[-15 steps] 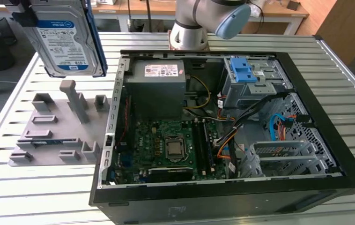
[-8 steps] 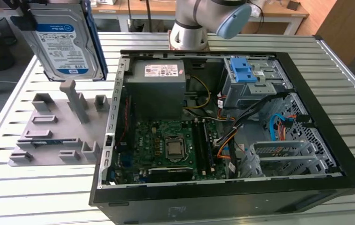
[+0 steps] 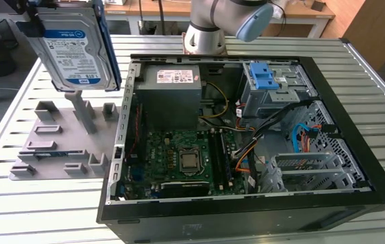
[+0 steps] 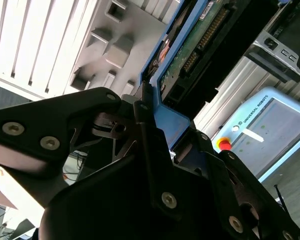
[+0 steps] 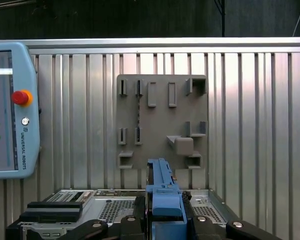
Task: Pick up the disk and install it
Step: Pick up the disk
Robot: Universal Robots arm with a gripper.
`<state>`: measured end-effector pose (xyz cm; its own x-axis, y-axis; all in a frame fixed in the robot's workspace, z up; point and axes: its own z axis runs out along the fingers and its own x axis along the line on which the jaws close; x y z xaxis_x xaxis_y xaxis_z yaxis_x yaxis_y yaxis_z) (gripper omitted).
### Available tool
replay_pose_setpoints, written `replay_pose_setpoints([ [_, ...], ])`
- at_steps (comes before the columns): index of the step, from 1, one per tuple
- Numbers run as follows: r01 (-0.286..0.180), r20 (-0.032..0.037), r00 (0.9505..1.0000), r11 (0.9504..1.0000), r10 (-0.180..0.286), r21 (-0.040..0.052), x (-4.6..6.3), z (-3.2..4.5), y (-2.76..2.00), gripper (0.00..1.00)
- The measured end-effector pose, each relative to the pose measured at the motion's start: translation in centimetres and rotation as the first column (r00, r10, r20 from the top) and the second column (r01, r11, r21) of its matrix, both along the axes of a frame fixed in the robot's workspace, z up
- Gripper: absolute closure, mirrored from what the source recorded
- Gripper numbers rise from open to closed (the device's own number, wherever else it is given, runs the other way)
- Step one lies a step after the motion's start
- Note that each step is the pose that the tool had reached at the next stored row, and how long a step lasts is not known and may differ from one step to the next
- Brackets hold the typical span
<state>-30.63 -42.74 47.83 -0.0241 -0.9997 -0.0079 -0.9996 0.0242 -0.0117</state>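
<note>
Metal-slat table [image 3: 43, 213] lies beneath the disk [image 3: 76, 51], which the pincer [image 5: 166, 212] clamps by its blue frame.

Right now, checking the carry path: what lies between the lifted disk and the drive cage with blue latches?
In the exterior view: the case's side wall and grey power supply, between the disk and the cage.

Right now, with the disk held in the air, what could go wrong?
The gripper holds the disk by its blue frame edge, so it might slip or tilt. Loose cables lie by the drive bay in the case; they might snag the disk.
</note>
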Motion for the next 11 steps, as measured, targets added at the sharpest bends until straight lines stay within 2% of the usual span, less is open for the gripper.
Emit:
replay_pose_setpoints([
  [11, 0.000, -0.0021, 1.0000, 1.0000, 0.000, 0.0000, 2.3, 0.00, -0.26, 0.63],
])
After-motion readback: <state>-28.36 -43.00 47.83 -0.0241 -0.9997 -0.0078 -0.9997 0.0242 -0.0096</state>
